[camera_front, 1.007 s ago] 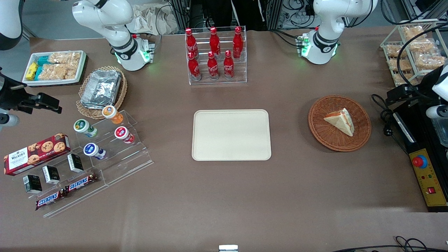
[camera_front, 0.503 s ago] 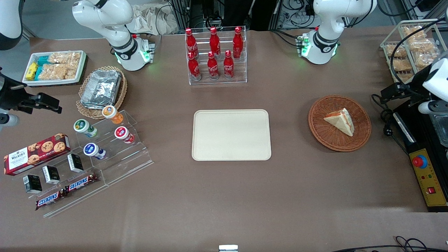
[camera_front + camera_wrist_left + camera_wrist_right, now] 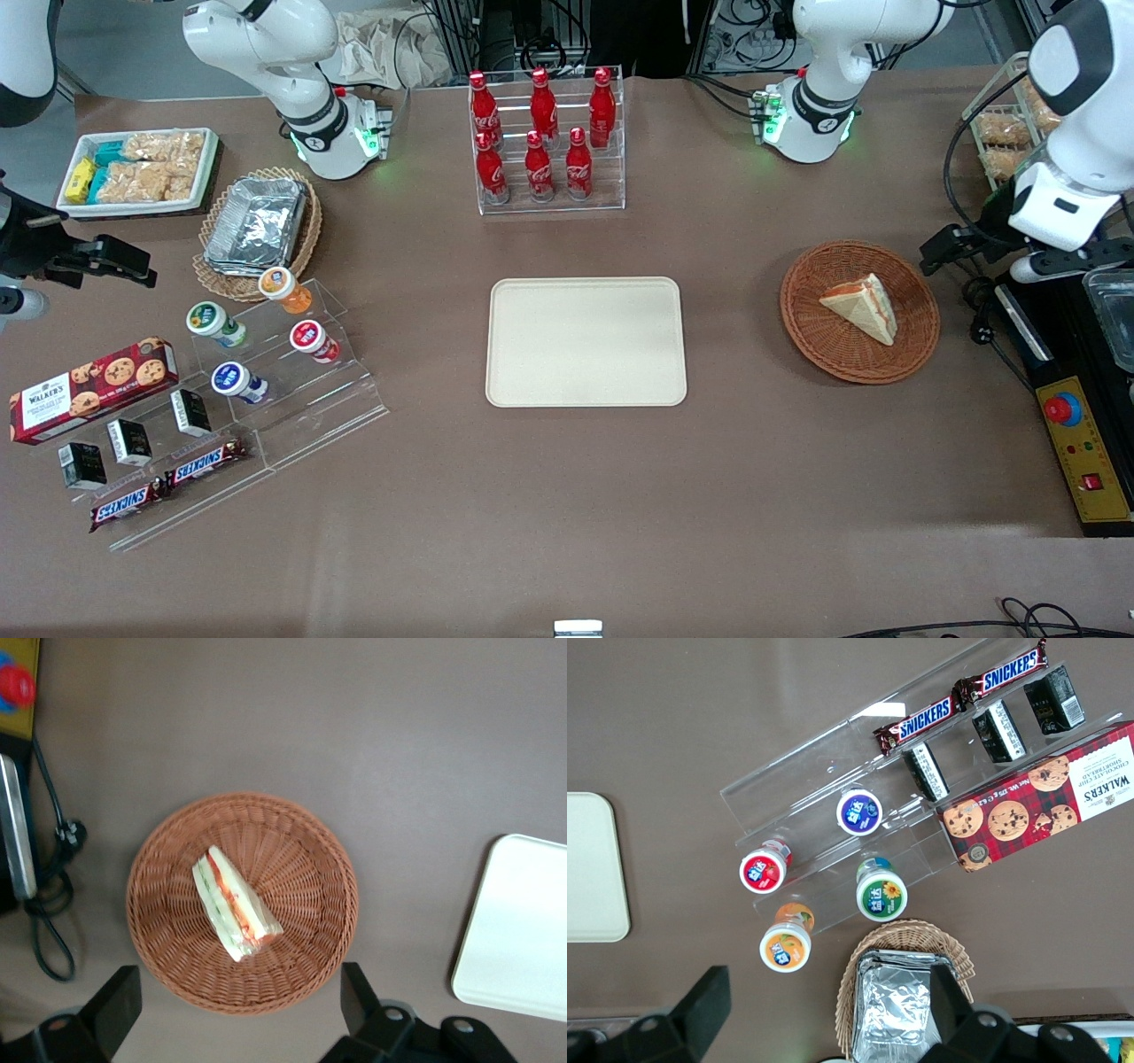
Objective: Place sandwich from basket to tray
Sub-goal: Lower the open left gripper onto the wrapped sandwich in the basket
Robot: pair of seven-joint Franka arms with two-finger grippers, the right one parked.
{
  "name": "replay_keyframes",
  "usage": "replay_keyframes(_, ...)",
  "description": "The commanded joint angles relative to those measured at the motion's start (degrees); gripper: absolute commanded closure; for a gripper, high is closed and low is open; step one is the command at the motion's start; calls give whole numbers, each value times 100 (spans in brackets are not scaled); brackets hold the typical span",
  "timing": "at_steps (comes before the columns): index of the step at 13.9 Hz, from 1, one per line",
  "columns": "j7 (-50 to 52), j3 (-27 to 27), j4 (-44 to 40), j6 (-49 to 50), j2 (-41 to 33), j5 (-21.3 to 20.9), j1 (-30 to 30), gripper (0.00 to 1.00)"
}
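The sandwich (image 3: 861, 306) is a pale triangular wedge with orange-red filling, lying in the round reddish-brown basket (image 3: 802, 328). The cream tray (image 3: 585, 341) lies flat in the middle of the table, bare. My left gripper (image 3: 950, 244) hangs above the table just beside the basket, toward the working arm's end. In the left wrist view its two black fingers (image 3: 115, 1014) stand wide apart and hold nothing. That view looks down on the sandwich (image 3: 235, 904), the basket (image 3: 177, 966) and a corner of the tray (image 3: 523, 930).
A clear rack of red cola bottles (image 3: 545, 142) stands farther from the camera than the tray. A yellow control box with a red button (image 3: 1076, 443) and black cables (image 3: 974, 297) lie beside the basket. Snack stands and a foil-container basket (image 3: 257, 226) fill the parked arm's end.
The left arm has swung in from the table's end, and its gripper has moved closer to the basket. The sandwich, basket and tray have not moved.
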State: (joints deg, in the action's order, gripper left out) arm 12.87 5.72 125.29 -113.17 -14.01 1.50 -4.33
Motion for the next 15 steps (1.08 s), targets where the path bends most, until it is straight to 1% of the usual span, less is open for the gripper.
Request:
replay_keyframes(1, 444, -18, 469, -222, -190, 60, 90, 0)
replay_keyframes(4, 979, -18, 707, -407, 12, 244, 196, 0)
replay_keyframes(7, 1156, 60, 979, -775, 284, 727, 309, 0)
replay_keyframes(10, 1156, 61, 1216, -1241, 609, 1097, 416, 0)
replay_keyframes(11, 1165, 70, 1295, -1460, 767, 1280, 477, 0)
replay_keyframes(13, 1157, 70, 1366, -1760, 1066, 1816, 539, 0)
replay_keyframes(15, 1156, 70, 1437, -1936, 1365, 1906, 548, 0)
